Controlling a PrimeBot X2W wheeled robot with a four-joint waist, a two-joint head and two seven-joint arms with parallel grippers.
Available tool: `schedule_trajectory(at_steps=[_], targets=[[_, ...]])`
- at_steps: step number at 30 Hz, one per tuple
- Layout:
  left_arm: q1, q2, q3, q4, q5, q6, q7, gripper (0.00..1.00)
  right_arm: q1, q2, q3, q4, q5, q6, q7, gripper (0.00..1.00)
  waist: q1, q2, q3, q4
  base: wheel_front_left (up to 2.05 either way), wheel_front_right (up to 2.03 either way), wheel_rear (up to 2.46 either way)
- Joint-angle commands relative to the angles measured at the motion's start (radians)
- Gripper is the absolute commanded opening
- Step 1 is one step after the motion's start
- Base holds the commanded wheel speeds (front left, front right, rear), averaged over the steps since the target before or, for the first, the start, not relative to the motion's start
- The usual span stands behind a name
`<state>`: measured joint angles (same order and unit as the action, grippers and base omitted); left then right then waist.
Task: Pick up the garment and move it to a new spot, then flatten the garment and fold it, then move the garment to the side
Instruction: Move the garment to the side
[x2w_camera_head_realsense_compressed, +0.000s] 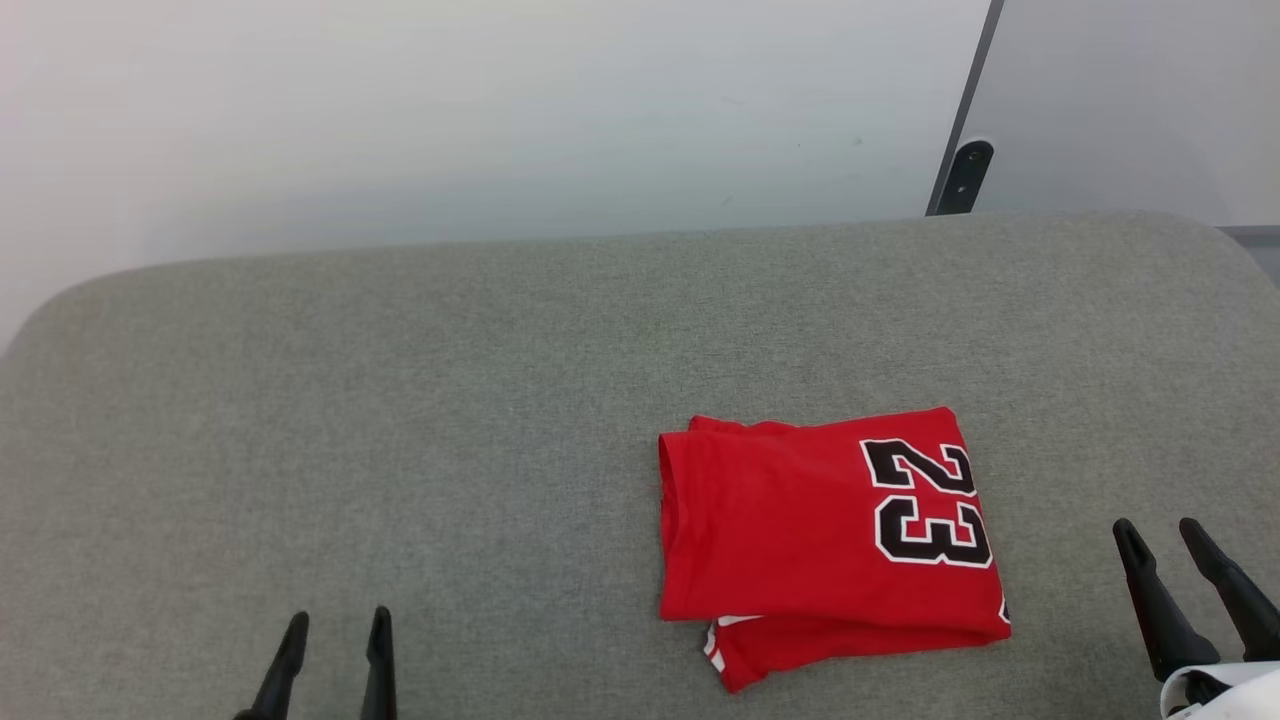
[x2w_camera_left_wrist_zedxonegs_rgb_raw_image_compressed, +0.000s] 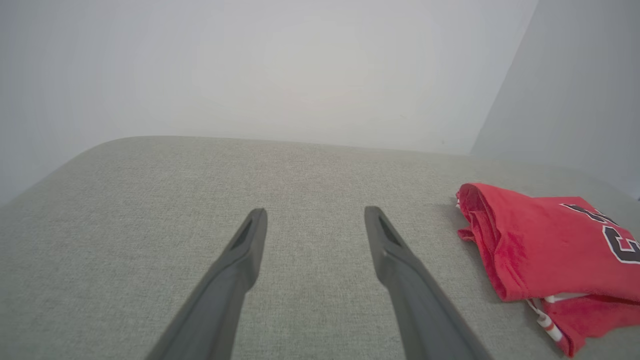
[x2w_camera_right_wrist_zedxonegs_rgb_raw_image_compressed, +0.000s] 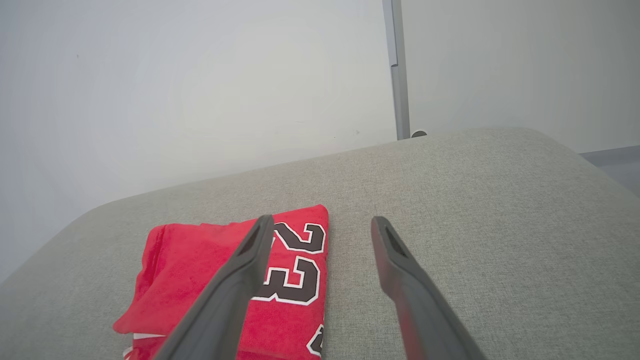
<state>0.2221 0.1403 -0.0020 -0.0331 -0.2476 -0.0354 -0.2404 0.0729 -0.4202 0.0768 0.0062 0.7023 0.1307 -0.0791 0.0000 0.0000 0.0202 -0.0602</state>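
The garment (x2w_camera_head_realsense_compressed: 800, 530) lies folded into a red rectangle on the grey padded surface, right of centre, with a black white-edged "23" on top and a strip of white trim at its near-left corner. In the left wrist view the garment (x2w_camera_left_wrist_zedxonegs_rgb_raw_image_compressed: 540, 245) is off to the right. My left gripper (x2w_camera_head_realsense_compressed: 338, 622) stands open at the lower left, well clear of it, with nothing between the fingers (x2w_camera_left_wrist_zedxonegs_rgb_raw_image_compressed: 252, 235). My right gripper (x2w_camera_head_realsense_compressed: 1158, 530) stands open just right of the garment (x2w_camera_right_wrist_zedxonegs_rgb_raw_image_compressed: 200, 270), apart from it and holding nothing.
The grey padded surface (x2w_camera_head_realsense_compressed: 400, 400) stretches wide to the left of the garment and behind it, with rounded far corners. A pale wall rises behind it, with a dark vertical post (x2w_camera_head_realsense_compressed: 965, 130) at the back right.
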Motion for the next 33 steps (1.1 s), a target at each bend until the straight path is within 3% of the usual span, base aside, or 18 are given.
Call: schedule_trajectory(at_steps=[1, 6, 13, 18, 27, 33], targets=[[0.006, 0.0, -0.003, -0.004, -0.001, 0.001, 0.0, 1.0, 0.008, 0.005, -0.003, 0.002, -0.009, 0.0, -0.003, 1.0, 0.0, 0.0, 0.0, 0.001, 0.0, 0.0, 0.0], [0.004, 0.003, -0.009, -0.007, -0.001, 0.005, 0.003, 1.0, -0.012, 0.0, 0.017, 0.007, -0.012, 0.0, 0.017, 1.0, 0.0, 0.0, 0.002, 0.008, 0.0, 0.0, 0.0], [-0.038, 0.001, -0.029, -0.003, -0.005, -0.004, 0.004, 1.0, -0.14, -0.051, 0.068, 0.002, -0.045, 0.0, 0.138, 1.0, 0.0, 0.0, 0.03, 0.029, 0.0, 0.0, 0.0], [-0.086, -0.005, -0.047, 0.011, -0.007, -0.013, -0.001, 1.0, -0.288, -0.076, 0.104, 0.029, -0.071, 0.0, 0.317, 1.0, 0.0, 0.0, 0.076, 0.044, 0.0, 0.0, 0.0], [-0.182, -0.008, -0.064, 0.06, -0.012, -0.031, -0.015, 1.0, -0.517, -0.062, 0.164, 0.133, -0.086, 0.0, 0.681, 1.0, 0.0, 0.0, 0.188, 0.062, 0.0, 0.0, 0.0], [-0.241, -0.012, -0.076, 0.095, -0.006, -0.044, -0.022, 1.0, -0.568, -0.067, 0.174, 0.208, -0.077, 0.0, 0.924, 1.0, 0.0, 0.0, 0.241, 0.081, 0.0, 0.0, 0.0]])
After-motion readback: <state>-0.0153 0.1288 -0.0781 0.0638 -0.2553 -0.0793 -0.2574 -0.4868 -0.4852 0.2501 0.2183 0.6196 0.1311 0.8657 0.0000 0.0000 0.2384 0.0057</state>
